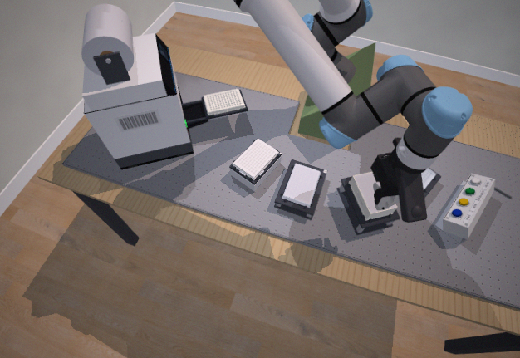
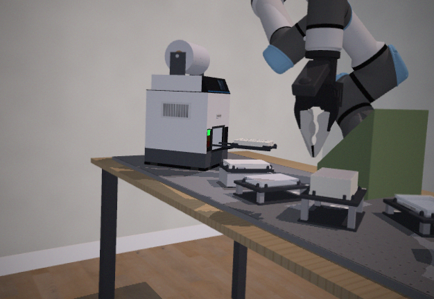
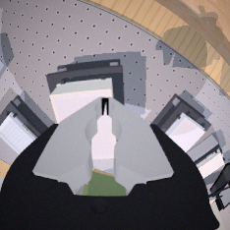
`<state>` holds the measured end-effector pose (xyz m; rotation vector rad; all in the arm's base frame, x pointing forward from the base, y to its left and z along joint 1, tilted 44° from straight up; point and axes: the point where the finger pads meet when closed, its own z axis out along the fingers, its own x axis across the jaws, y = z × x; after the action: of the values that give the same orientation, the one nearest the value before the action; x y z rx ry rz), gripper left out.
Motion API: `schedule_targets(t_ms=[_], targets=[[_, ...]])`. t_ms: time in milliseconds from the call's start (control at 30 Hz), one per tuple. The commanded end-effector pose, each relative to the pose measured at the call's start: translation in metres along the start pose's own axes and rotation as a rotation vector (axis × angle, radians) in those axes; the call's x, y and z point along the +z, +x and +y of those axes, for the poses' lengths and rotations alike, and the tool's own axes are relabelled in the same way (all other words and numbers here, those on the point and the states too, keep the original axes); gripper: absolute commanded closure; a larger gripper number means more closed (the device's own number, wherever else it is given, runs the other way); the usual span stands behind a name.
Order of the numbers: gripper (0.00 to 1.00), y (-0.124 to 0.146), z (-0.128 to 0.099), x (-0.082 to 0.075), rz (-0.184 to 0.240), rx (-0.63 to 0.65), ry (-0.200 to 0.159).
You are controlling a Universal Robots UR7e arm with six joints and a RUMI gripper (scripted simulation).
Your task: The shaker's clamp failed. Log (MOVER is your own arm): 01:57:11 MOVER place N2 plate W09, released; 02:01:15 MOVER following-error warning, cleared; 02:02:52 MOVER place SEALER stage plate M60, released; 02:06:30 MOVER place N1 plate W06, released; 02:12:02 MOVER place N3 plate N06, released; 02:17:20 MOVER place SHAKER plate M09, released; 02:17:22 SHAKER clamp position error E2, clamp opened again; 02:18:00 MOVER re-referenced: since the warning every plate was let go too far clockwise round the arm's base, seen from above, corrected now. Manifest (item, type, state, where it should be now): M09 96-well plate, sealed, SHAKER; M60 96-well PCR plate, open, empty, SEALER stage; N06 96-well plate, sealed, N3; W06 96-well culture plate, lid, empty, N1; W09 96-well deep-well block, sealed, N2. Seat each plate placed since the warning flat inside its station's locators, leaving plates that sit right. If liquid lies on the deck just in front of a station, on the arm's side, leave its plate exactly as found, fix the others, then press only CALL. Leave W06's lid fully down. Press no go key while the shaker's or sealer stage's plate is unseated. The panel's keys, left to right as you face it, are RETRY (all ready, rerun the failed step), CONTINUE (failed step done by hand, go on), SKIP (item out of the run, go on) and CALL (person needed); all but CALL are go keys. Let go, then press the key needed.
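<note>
arm (image 1: pixel 289 39): white tubes; grey joints; blue caps; black rings | gripper (image 2: pixel 314 140): black body; pale fingers

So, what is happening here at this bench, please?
One robot arm is working over a row of lab plates on raised stands. Its gripper is shut and holds nothing; it hangs above the tall white block, not touching it. Another plate lies on the sealer's pulled-out stage. The key panel at the far end of the bench is untouched for now.
</note>
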<state>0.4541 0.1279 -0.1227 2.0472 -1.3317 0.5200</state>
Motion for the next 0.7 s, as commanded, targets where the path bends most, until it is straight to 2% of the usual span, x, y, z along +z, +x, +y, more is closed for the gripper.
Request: schedule_targets(t_ms=[0, 133, 500, 567, 667], targets=[[1.00, -0.013, -0.006, 0.000, 0.000, 0.001, 0.000], [1.00, -0.024, -0.009, 0.000, 0.000, 0.001, 0.000], [1.00, -0.079, -0.007, 0.000, 0.000, -0.219, 0.000], [1.00, -0.079, -0.007, 0.000, 0.000, -0.219, 0.000], [1.00, -0.094, -0.006, 0.000, 0.000, -0.279, 0.000]])
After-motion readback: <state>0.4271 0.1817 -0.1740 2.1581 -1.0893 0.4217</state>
